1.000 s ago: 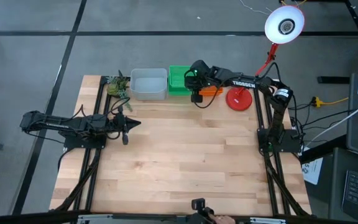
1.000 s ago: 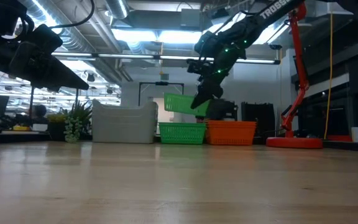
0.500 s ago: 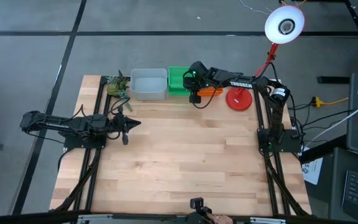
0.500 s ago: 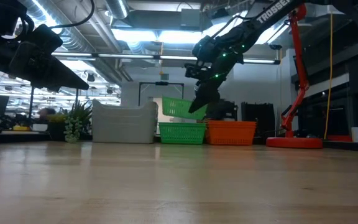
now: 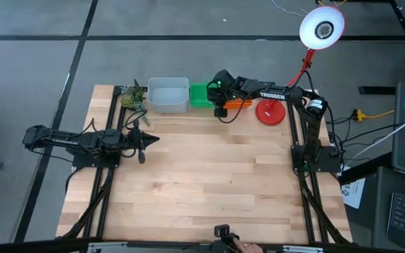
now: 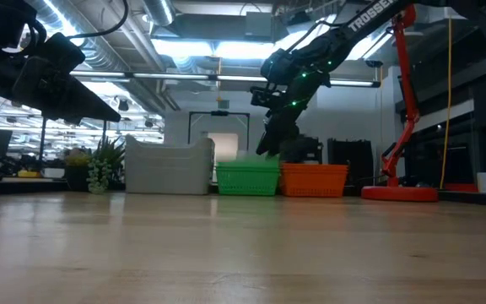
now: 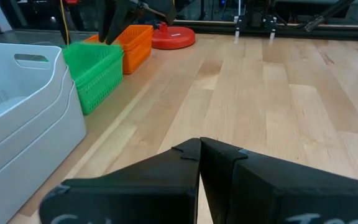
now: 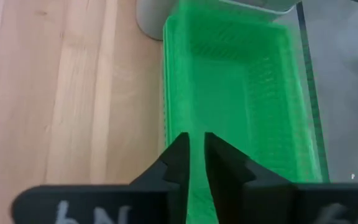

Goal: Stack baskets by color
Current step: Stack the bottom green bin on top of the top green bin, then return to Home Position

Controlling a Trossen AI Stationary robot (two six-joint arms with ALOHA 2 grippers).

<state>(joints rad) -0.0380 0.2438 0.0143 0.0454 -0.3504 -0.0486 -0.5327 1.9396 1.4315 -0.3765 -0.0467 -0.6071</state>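
At the table's far edge stand three stacks side by side. Pale grey baskets (image 5: 168,95) are on the left, green baskets (image 5: 200,95) in the middle and orange baskets (image 6: 315,180) on the right. The top green basket (image 8: 229,93) sits nested in its stack. My right gripper (image 8: 193,149) hangs just above the green stack's end (image 6: 264,166) next to the orange baskets, slanting down, open by a narrow gap, with nothing between its fingers. My left gripper (image 7: 199,147) waits shut at the table's left (image 5: 143,140), holding nothing.
A red lamp base (image 5: 271,112) stands right of the orange baskets, its white head (image 5: 322,27) beyond the far edge. A small plant (image 5: 133,97) sits left of the grey baskets. Bare wood (image 5: 209,176) spreads across the table's middle and near side.
My right gripper has let go of the green basket it held tilted above the green stack. The basket has dropped and now sits level, nested in that stack. The gripper has stayed above the same spot.
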